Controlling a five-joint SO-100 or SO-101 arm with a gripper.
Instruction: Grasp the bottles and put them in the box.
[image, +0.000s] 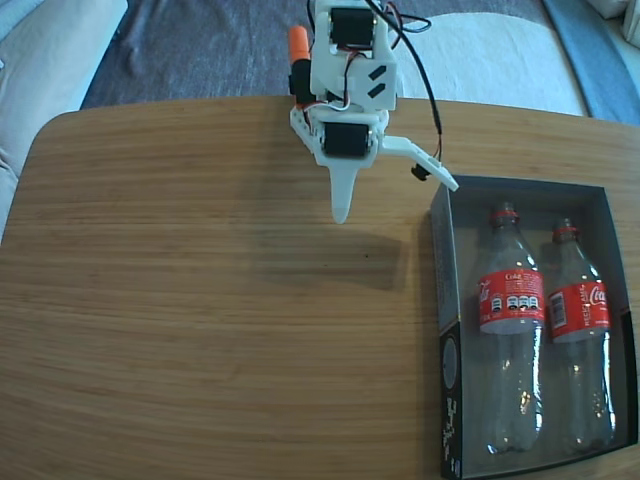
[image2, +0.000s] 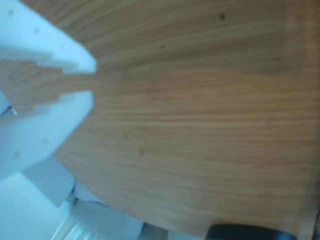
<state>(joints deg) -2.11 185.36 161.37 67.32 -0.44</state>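
1. The counter (image: 200, 320) is light wood with grain running across the fixed view, and its far left corner is rounded.
2. The box (image: 445, 300) lies directly on it at the right side, its black printed wall facing the bare wood.
3. A small dark speck (image: 366, 256) sits on the wood left of the box; possibly a mark, though it is too small to tell.
4. In the wrist view the same wood (image2: 200, 125) fills most of the picture, blurred.

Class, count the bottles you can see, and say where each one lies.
2. Both lie side by side inside the box, caps toward the arm: the left bottle and the right bottle in the fixed view. None appear hidden.
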